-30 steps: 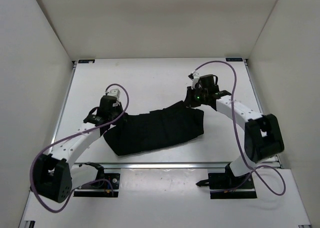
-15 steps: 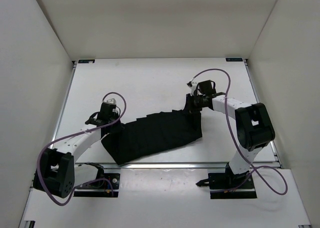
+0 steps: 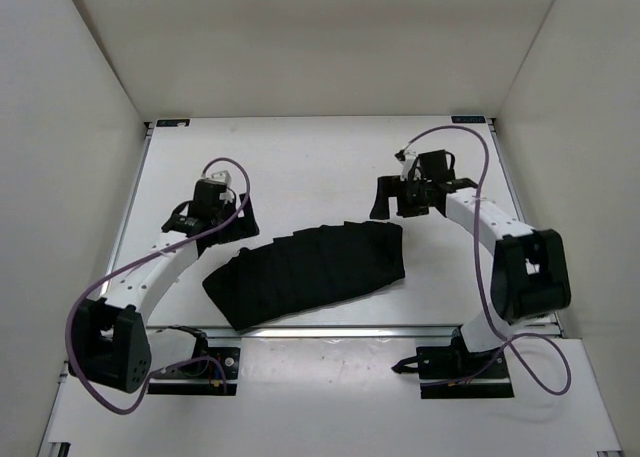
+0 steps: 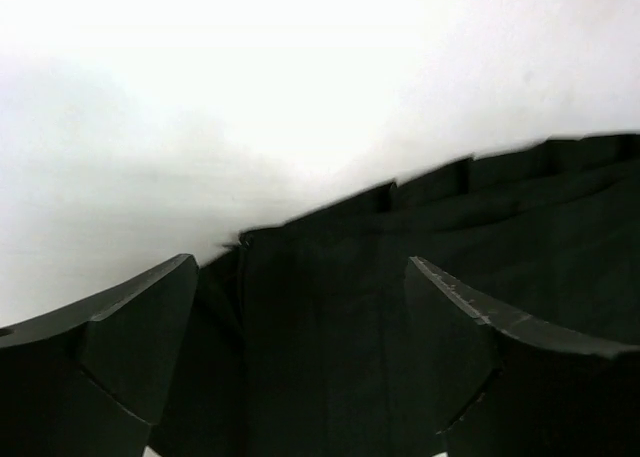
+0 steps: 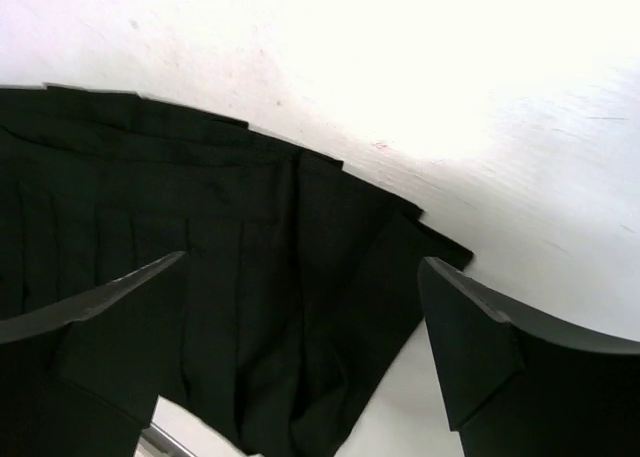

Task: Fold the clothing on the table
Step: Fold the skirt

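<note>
Left gripper (image 4: 300, 267) jaws spread wide over black pleated skirt (image 3: 310, 267) edge, right gripper (image 5: 300, 262) likewise wide and empty, white table (image 3: 300, 167), far-corner labels (image 3: 170, 123) too small to read

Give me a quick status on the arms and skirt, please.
Left jaws open, right jaws open, both empty. Skirt lying flat on table. Nothing in the way.

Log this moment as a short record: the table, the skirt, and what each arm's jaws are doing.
table: white, thin rails along its edges
clothing: black pleated skirt, lying in a curved band near the table's front edge
left jaws: open, empty, just beyond the skirt's left end
right jaws: open, empty, just beyond the skirt's right end
</note>
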